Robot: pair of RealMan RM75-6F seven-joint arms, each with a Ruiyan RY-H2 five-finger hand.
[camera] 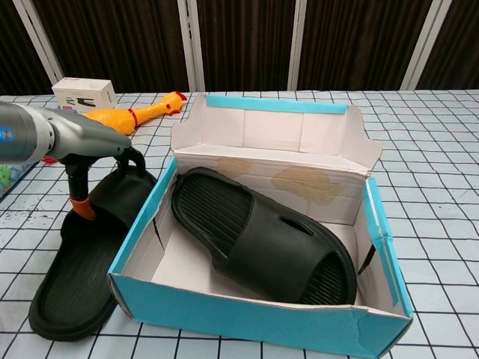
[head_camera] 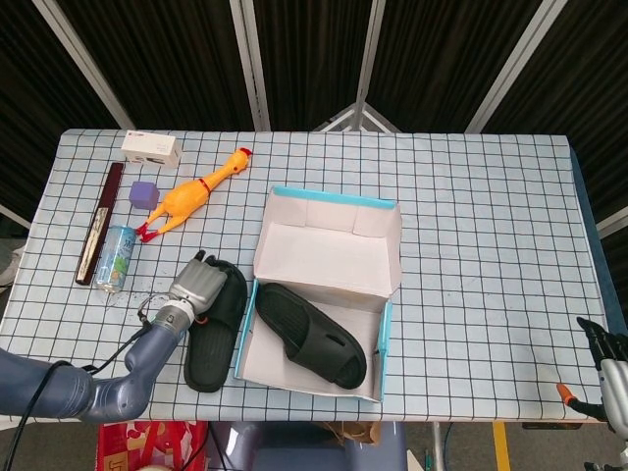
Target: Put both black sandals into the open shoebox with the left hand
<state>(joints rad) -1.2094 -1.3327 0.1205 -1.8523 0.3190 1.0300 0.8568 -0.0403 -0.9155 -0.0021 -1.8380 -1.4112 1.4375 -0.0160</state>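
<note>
so, left robot hand (head_camera: 199, 286): fingers curled on strap of loose sandal (camera: 82, 258), seemingly gripping it
risk: weak hold; toe snagging shoebox (head_camera: 388, 324) wall; landing atop boxed sandal (camera: 262, 235)

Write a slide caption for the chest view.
Left hand grips the second black sandal beside the open shoebox, which already holds the first sandal.

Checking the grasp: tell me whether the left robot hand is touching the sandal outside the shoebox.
Touching. In the chest view the left robot hand has fingers hooked around the sandal strap, no gap visible.
</note>
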